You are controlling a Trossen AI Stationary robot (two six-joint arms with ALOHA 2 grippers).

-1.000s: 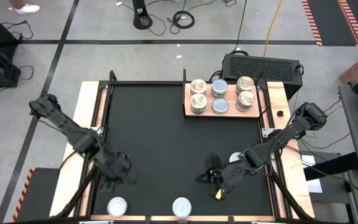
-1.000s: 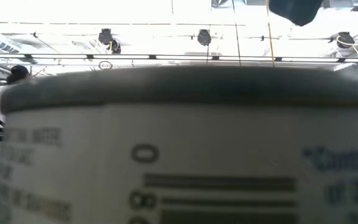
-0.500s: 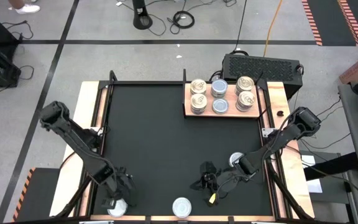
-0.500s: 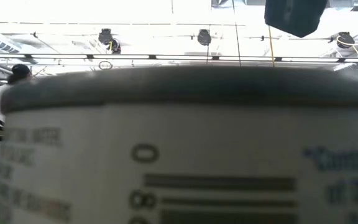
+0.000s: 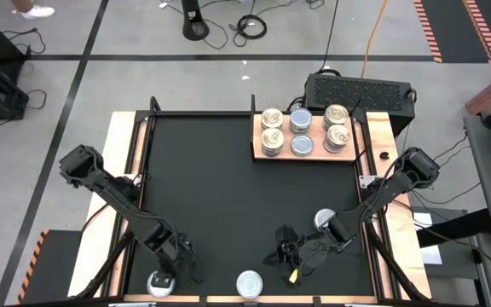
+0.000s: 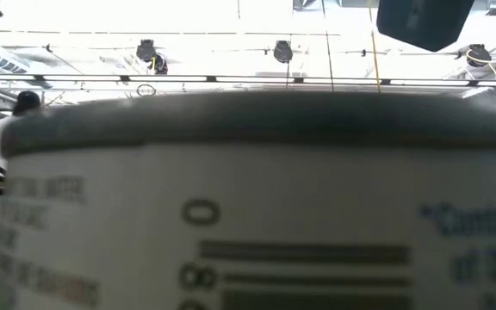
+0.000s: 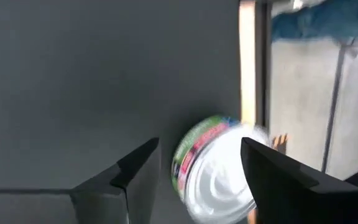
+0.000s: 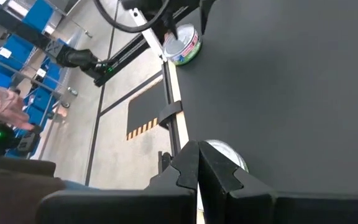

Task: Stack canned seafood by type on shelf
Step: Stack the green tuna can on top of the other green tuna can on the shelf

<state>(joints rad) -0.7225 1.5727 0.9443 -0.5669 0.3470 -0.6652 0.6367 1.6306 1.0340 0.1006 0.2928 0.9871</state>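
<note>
My left gripper (image 5: 176, 263) is open just above a silver-topped can with a green and pink label (image 5: 160, 282) at the table's near left. In the left wrist view its fingers (image 7: 199, 149) stand on either side of this can (image 7: 211, 169). I see no touch. My right gripper (image 5: 281, 251) is shut and empty over the mat at the near right, beside a second can (image 5: 325, 220). A third can (image 5: 249, 283) stands at the near edge's middle. The wooden shelf (image 5: 314, 155) at the far right carries several cans (image 5: 271, 141) standing on their bases.
A black ventilated box (image 5: 361, 89) stands behind the shelf. The near-middle can's wall (image 6: 248, 215) fills the low view. Wooden strips (image 5: 135, 170) and a frame edge the black mat (image 5: 203, 179). A person's hand (image 8: 2, 106) shows beyond the table.
My left gripper has gone toward the table's near edge and down to the near-left can, opening. My right gripper has shifted a little toward the near edge, uncovering the can beside it. No can has moved.
</note>
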